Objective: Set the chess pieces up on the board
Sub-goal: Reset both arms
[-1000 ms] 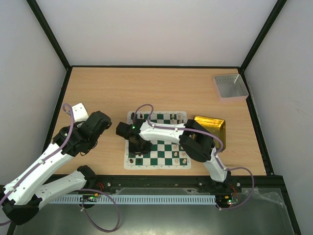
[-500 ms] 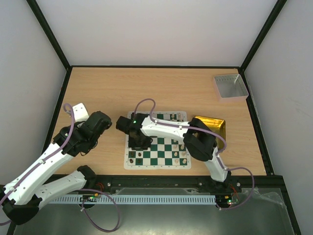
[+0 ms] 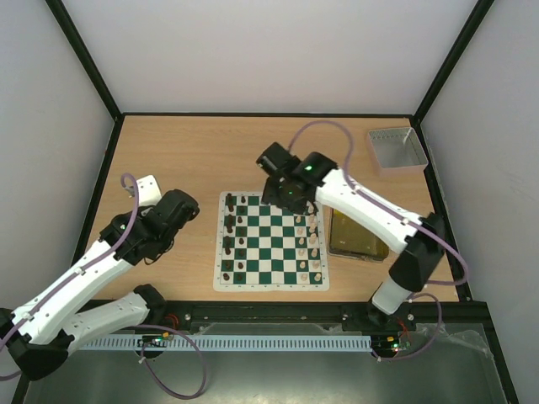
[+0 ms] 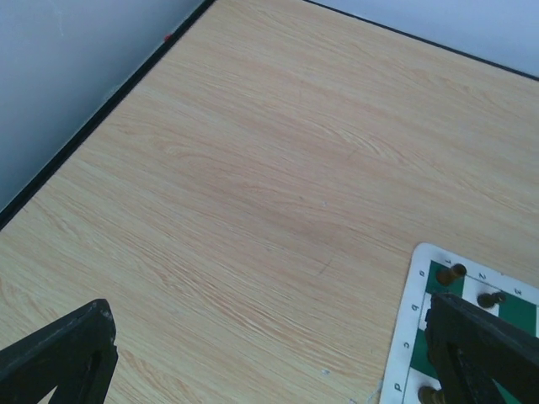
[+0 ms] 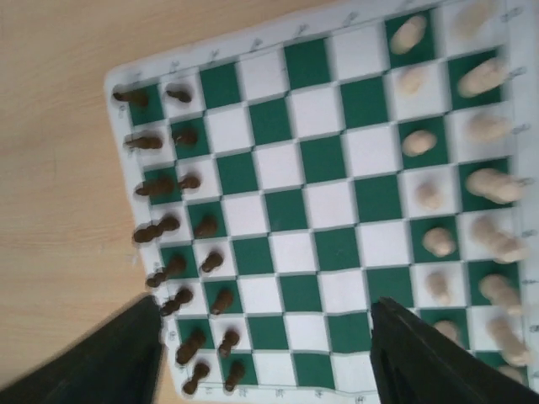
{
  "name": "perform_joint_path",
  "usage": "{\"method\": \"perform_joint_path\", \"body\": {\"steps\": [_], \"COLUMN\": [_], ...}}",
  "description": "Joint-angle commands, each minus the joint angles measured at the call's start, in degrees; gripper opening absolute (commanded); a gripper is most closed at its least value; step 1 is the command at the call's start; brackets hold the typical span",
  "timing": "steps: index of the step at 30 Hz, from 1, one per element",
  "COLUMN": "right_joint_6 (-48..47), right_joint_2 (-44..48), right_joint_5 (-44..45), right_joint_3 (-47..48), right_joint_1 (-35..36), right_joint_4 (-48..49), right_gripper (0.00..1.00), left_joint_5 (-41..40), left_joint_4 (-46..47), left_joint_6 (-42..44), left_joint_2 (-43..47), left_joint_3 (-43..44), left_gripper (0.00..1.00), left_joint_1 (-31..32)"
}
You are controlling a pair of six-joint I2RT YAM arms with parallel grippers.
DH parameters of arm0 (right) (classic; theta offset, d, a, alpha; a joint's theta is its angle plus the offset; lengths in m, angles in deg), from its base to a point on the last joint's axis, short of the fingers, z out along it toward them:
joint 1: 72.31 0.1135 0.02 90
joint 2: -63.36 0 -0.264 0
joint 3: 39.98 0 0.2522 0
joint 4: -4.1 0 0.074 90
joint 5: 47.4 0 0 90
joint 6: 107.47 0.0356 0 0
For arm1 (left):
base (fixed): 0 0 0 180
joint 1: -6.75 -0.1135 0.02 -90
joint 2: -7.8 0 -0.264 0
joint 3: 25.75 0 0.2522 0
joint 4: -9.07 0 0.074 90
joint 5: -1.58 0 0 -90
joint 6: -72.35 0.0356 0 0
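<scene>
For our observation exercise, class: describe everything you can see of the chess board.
The board is a flat, square, thin-looking mat of dark green and white squares, with a white border carrying small markings. It lies flat on the wooden table. In the top view, black pieces stand in two columns along its left edge, cream pieces along its right.

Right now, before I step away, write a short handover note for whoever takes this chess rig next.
Left pincer: open, empty, over the table left of the board.
Right pincer: open, empty, raised above the board's far edge.
Pieces: black pieces stand in two lines along the board's left side, cream pieces in two lines along its right. The middle squares are bare.
Done: both sides look lined up.
Left: check each piece's type and square, since the views are too small and blurred to confirm.
</scene>
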State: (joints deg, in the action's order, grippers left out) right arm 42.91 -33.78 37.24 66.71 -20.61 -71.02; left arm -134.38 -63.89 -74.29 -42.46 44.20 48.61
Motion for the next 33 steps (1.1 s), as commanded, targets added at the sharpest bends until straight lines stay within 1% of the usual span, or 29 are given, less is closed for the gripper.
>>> {"method": "perform_joint_path", "body": {"steps": [1,3,4,5,6,9,13,16,18,19,21,25,28,30,33], "right_joint_6": [-5.5,-6.9,-7.0,-7.5,-8.1,-11.2,-18.6,-26.0,-29.7,-31.6,-35.4,-43.4,-44.0,-44.6,-46.9], "right_joint_2": [5.4,7.0,7.6,8.8,9.7,15.4,21.7,23.7,23.8,24.0,24.8,24.1,21.3,19.3,17.1], "right_joint_5": [10.3,15.4,20.3,23.4,26.2,31.1,35.8,37.4,37.7,37.3,35.2,33.2,28.6,27.0,25.9], "right_joint_3": [-4.0,-5.0,-5.4,-6.1,-7.1,-12.2,-20.3,-26.0,-29.5,-31.3,-36.0,-45.1,-49.8,-52.8,-57.8], "right_joint_1": [-3.5,-4.3,-4.3,-4.3,-4.7,-7.8,-14.1,-18.9,-23.4,-25.6,-30.1,-35.7,-41.1,-43.2,-44.4], "right_joint_4": [-4.6,-5.1,-5.1,-4.4,-2.5,7.1,23.3,34.6,40.8,44.1,53.6,69.0,76.0,80.0,89.0], "right_gripper": [0.71,0.79,0.85,0.98,0.99,0.97,0.97,0.97,0.97,0.97,0.97,0.97,0.97,0.97,0.97], "left_joint_5": [2.8,5.3,6.3,7.1,8.0,10.9,14.9,17.6,19.2,19.3,20.4,24.4,27.2,28.0,29.5], "left_joint_4": [3.1,4.7,5.4,5.8,6.6,8.1,9.4,10.0,10.4,10.3,10.4,11.3,12.3,12.9,13.8], "left_joint_6": [4.6,7.7,9.2,10.2,11.8,16.3,19.5,21.4,23.1,23.4,24.1,25.6,26.1,26.6,27.2], "left_joint_2": [-1.2,-1.6,-1.9,-2.4,-2.8,-4.4,-5.9,-6.6,-7.5,-7.9,-8.4,-9.1,-9.8,-10.1,-10.6], "left_joint_3": [-0.6,-0.2,-0.1,0.0,0.3,1.3,1.6,1.8,2.1,2.2,2.3,2.0,1.4,1.3,0.8], "left_gripper": [0.99,0.99,0.99,0.99,0.99,0.99,0.99,0.99,0.99,0.99,0.99,0.99,0.99,0.99,0.99], "left_joint_1": [1.4,1.7,1.7,1.7,1.7,1.9,2.3,2.8,3.5,3.8,4.6,6.3,6.9,7.2,7.4]}}
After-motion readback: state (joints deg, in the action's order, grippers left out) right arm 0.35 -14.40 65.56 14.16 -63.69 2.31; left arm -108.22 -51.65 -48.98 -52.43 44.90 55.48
